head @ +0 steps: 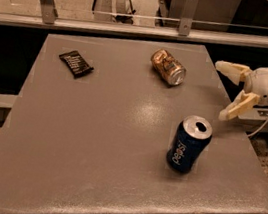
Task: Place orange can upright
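My gripper (220,91) is at the bench's right edge, fingers spread wide, holding nothing and touching nothing. One finger (231,69) points left along the far side, the other (236,106) angles down toward the bench (92,148). The orange can (168,67) lies on its side at far centre-right, silver end toward me, left of the gripper and apart from it. The blue Pepsi can (189,144) stands upright, nearer, below the gripper. A black snack packet (76,63) lies flat at far left.

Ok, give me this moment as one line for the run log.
orange can: on its side | gripper: open, empty, at table edge, apart from orange can | Pepsi can: upright | task: not done
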Available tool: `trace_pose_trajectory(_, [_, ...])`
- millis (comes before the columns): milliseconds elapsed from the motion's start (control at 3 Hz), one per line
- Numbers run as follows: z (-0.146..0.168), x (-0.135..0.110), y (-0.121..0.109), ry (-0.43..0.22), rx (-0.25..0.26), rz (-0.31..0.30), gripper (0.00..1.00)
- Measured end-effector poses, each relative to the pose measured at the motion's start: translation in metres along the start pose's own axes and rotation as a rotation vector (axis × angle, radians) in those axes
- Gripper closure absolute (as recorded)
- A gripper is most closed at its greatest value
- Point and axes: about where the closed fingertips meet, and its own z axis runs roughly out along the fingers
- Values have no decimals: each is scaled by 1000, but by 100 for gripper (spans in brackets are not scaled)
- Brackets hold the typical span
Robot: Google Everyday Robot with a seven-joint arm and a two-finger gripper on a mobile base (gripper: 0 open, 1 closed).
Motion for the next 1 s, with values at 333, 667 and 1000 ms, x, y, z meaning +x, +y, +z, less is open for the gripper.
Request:
trace_pose_trajectory(333, [15, -9, -13, 145, 17, 29, 0])
trace_pose_trajectory(667, [41, -28, -26, 293, 56, 66, 0])
trace_pose_trajectory(1000, [66, -42, -42, 408, 117, 84, 0])
